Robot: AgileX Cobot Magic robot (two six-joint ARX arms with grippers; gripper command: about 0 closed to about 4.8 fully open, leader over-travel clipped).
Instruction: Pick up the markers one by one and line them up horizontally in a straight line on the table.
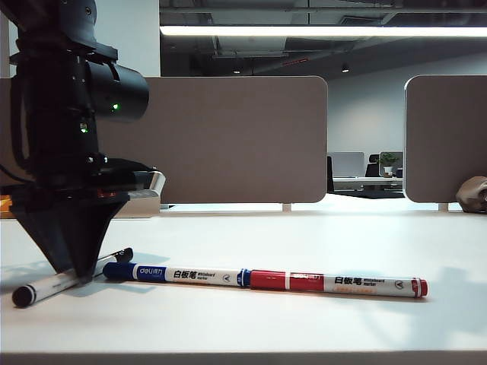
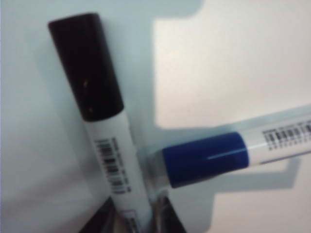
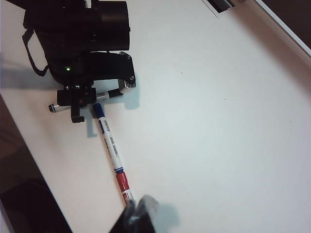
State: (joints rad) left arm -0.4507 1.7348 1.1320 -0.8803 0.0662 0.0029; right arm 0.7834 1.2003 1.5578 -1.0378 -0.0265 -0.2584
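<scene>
Black marker [image 1: 57, 282]: lay on the table [image 1: 319, 236] at the far left of the exterior view, long axis slanted, near end toward the front edge, capped far end angled back and to the right; not in line with the other two.
Left gripper [image 1: 70, 268]: stood over the middle of the black marker, pointing straight down, tips at the barrel. In the left wrist view the white barrel [image 2: 114, 160] ran down between the two dark fingertips [image 2: 167, 221]. Jaws narrow about the barrel; whether they pressed on it I could not tell.
Blue marker [image 1: 175, 274]: lay flat, long axis running left to right, blue cap end just beside the black marker's barrel and the left gripper; whether they touched I could not tell.
Red marker [image 1: 338, 284]: lay end to end with the blue one, meeting it at the join, on the same left-to-right line, red end cap pointing right.
Open room: bare table behind the row up to the divider panels [image 1: 228, 141], and to the right of the red marker; the front edge ran close below the row.
Right gripper [image 3: 138, 216]: hung well above the table near the red marker's end, jaws shut, nothing in them.
</scene>
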